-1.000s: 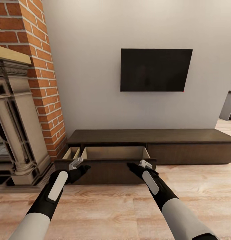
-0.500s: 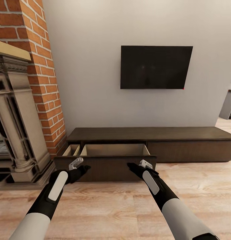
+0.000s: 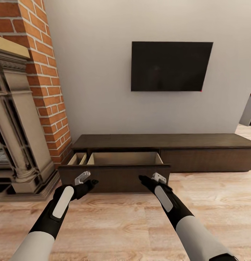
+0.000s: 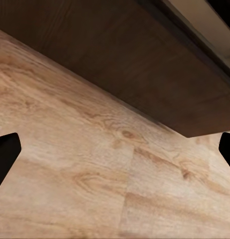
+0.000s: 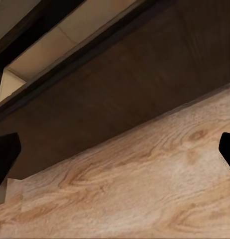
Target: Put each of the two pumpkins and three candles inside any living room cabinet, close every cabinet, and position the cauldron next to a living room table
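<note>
Cabinet (image 3: pixel 197 143) is the long low dark-brown unit along the grey wall, across the middle of the head view. Its wide drawer (image 3: pixel 114 177) in the lower centre of the frame is pulled out over the wooden floor (image 3: pixel 125 221), and the pale wood inside looks bare. A narrower compartment (image 3: pixel 77 158) just left of it is also open.

Left gripper (image 3: pixel 90 181) is at the lower left of the head view, close in front of the drawer front; whether it touches the front I cannot tell. In the left wrist view its two dark fingertips (image 4: pixel 6 152) stand wide apart with nothing between them.

Right gripper (image 3: pixel 144 179) is at the lower centre-right, also close before the drawer front. In the right wrist view its fingertips (image 5: pixel 5 157) are spread wide and hold nothing.

A black television (image 3: pixel 170 66) hangs above the cabinet, and a brick fireplace (image 3: pixel 20 108) fills the left edge.
</note>
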